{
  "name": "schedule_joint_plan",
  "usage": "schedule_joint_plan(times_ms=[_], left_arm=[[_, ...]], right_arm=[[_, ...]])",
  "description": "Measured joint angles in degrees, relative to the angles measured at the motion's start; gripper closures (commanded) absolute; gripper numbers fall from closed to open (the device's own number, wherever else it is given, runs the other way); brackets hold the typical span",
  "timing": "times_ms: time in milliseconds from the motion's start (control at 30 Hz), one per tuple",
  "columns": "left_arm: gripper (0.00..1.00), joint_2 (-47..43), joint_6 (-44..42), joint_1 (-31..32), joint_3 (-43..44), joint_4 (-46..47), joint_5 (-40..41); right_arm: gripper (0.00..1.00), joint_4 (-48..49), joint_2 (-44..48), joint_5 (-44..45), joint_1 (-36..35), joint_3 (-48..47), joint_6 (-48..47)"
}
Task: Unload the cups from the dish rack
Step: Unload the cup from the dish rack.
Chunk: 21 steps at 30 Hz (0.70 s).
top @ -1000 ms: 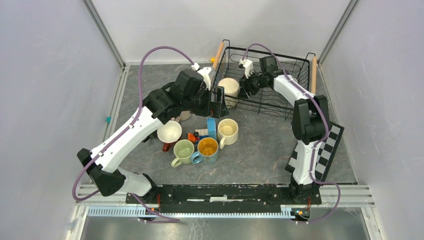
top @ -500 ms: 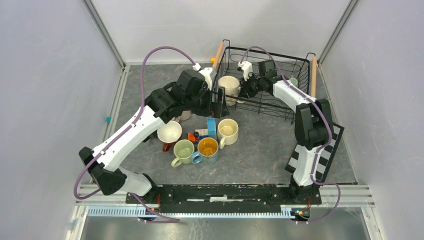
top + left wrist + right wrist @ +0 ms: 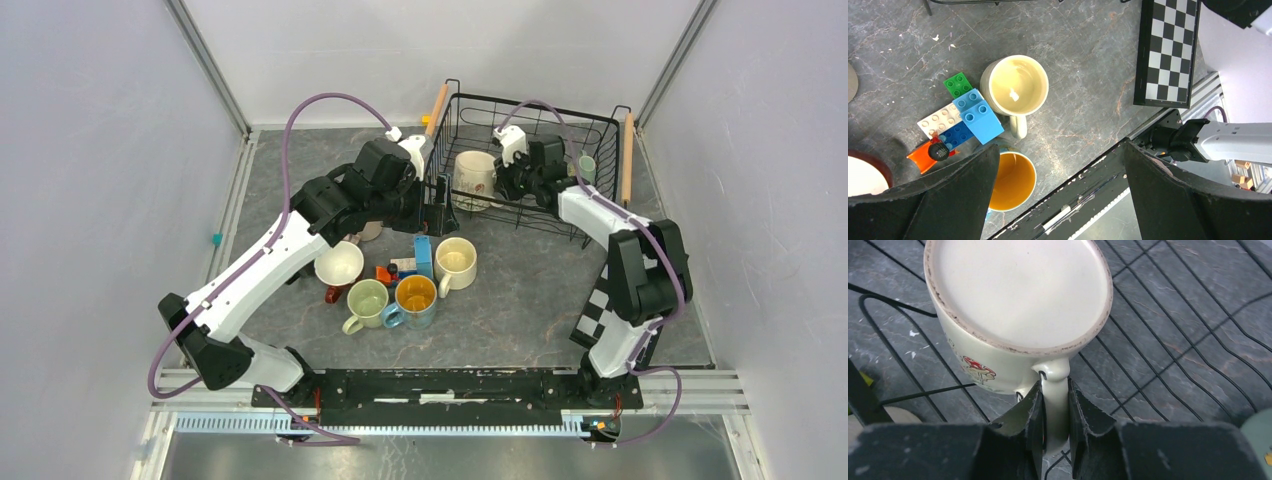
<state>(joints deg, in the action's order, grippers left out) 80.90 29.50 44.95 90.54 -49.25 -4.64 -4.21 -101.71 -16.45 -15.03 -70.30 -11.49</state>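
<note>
Since the earlier frame your right pincer [image 3: 1055, 407] has pulled rightward inside the dish rack [image 3: 627, 150], and the cream cup [image 3: 1018, 295] has tilted from its mouth-down position. That pincer is clenched on the cup's handle, over the rack's left half. Your left pincer [image 3: 1060, 150] hangs released, jaws spread wide, above the pale yellow cup [image 3: 1014, 86] standing on the tabletop [image 3: 520, 300] just in front of the rack.

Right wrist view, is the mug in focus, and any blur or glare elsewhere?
Right wrist: the cream mug is sharp, the right gripper pinching its handle is dark and soft. Left wrist: the left gripper is a blurred silhouette; a glint sits inside the pale yellow mug. Top external: even light, faint shadows.
</note>
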Motion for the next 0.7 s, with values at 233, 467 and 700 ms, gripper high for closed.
schedule_joint_plan(times_ms=[233, 467, 700], left_arm=[[0.00, 0.00, 0.00, 0.00, 0.00, 0.00, 0.02], [0.00, 0.00, 0.00, 0.00, 0.00, 0.00, 0.02], [0.00, 0.00, 0.00, 0.00, 0.00, 0.00, 0.02]], right_arm=[[1.00, 7.65, 3.85, 6.56, 0.02, 6.51, 2.91], [1.00, 11.91, 5.03, 10.82, -1.22, 9.20, 3.63], [1.00, 12.72, 5.14, 13.09, -2.86, 9.03, 3.26]])
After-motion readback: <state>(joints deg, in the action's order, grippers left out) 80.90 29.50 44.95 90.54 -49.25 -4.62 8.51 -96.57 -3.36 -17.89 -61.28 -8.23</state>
